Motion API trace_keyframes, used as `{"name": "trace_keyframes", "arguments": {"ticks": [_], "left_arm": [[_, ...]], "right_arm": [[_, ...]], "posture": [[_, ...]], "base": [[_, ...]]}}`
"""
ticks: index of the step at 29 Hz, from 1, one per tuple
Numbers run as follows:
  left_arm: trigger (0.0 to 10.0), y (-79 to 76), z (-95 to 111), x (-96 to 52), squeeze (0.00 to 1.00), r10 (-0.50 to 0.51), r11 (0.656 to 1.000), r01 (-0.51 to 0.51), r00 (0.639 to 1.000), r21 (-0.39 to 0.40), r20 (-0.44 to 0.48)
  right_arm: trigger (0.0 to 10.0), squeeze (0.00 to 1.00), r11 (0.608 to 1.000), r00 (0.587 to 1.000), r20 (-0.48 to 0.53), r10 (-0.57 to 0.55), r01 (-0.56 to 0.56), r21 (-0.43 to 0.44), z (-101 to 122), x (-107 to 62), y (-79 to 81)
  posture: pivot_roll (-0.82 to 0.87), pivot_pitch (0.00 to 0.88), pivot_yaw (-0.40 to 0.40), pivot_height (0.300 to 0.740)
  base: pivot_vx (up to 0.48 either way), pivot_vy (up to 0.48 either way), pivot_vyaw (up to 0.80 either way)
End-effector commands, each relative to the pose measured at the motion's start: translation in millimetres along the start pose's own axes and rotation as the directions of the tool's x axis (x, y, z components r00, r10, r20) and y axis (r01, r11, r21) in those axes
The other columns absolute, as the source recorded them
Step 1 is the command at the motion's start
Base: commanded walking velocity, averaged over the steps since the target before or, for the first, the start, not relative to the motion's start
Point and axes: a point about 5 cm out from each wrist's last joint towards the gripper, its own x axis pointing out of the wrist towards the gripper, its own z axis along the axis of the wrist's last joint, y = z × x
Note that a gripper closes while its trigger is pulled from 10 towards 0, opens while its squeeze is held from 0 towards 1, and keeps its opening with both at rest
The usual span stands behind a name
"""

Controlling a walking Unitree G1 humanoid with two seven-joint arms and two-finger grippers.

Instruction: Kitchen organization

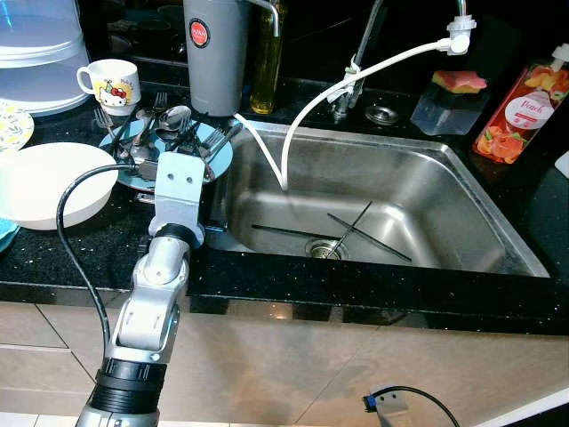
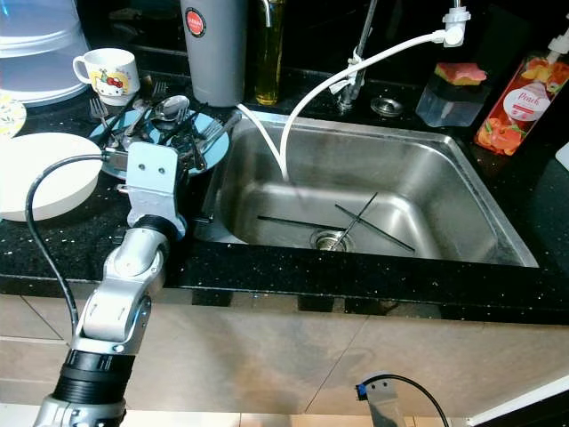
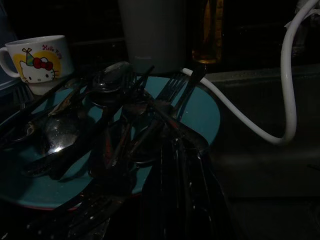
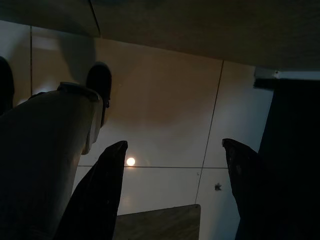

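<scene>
A blue plate (image 1: 220,148) on the black counter left of the sink (image 1: 444,178) carries a heap of forks and spoons (image 1: 172,120). My left gripper (image 3: 179,167) reaches over the plate's near edge, down among the cutlery (image 3: 107,107); its wrist block (image 1: 182,181) covers it from above. Three thin chopsticks (image 1: 364,233) lie crossed in the basin near the drain. My right gripper (image 4: 175,145) hangs open beside a person's leg, over pale floor tiles, with nothing in it.
A cartoon mug (image 1: 111,82) and a grey tumbler (image 1: 215,53) stand behind the plate, an oil bottle (image 1: 267,62) beside them. A white bowl (image 1: 44,182) sits to the left. A white hose (image 1: 356,76) dangles into the sink. A sponge tub (image 1: 452,96) and peach soap bottle (image 1: 523,111) stand at the right.
</scene>
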Motion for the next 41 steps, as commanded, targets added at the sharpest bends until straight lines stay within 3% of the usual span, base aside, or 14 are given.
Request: {"name": "trace_keyframes", "arguments": {"ticks": [1,16,24,35,41], "left_arm": [[10.0,-2.1,2.8,1.9,0.00,-0.005,1.000,0.005,1.000,0.001,0.009],[10.0,-3.8,3.2,1.7,0.00,-0.013,1.000,0.013,1.000,0.002,0.010],[10.0,-4.3,3.4,1.3,0.00,-0.014,1.000,0.014,1.000,-0.001,0.008],[10.0,-12.2,-14.1,-4.5,0.00,-0.058,0.998,0.057,0.996,-0.015,-0.072],[10.0,-11.8,-9.6,-3.9,0.00,-0.047,0.999,0.046,0.998,-0.020,-0.049]], "right_arm": [[10.0,0.00,1.000,1.000,-0.013,-0.003,0.003,0.008,-2.6,-0.2,-1.5],[10.0,0.00,1.000,1.000,-0.029,-0.010,0.010,0.016,-8.0,-1.0,-4.7],[10.0,0.00,1.000,1.000,-0.016,-0.001,0.001,0.015,-3.5,-0.3,1.5],[10.0,0.00,1.000,1.000,-0.014,-0.001,0.001,0.018,-3.0,-0.3,2.1],[10.0,0.00,1.000,1.000,-0.008,0.000,0.000,0.016,-1.8,-0.2,3.6]], "posture": [[0.25,0.037,-0.109,0.740],[0.24,0.044,-0.107,0.740],[0.24,0.047,-0.109,0.740],[0.24,0.048,-0.107,0.740],[0.24,0.046,-0.108,0.740]], "base": [[0.000,0.000,0.00],[0.000,0.000,0.00],[0.000,0.000,0.00],[0.000,0.000,0.00],[0.000,0.000,0.00]]}}
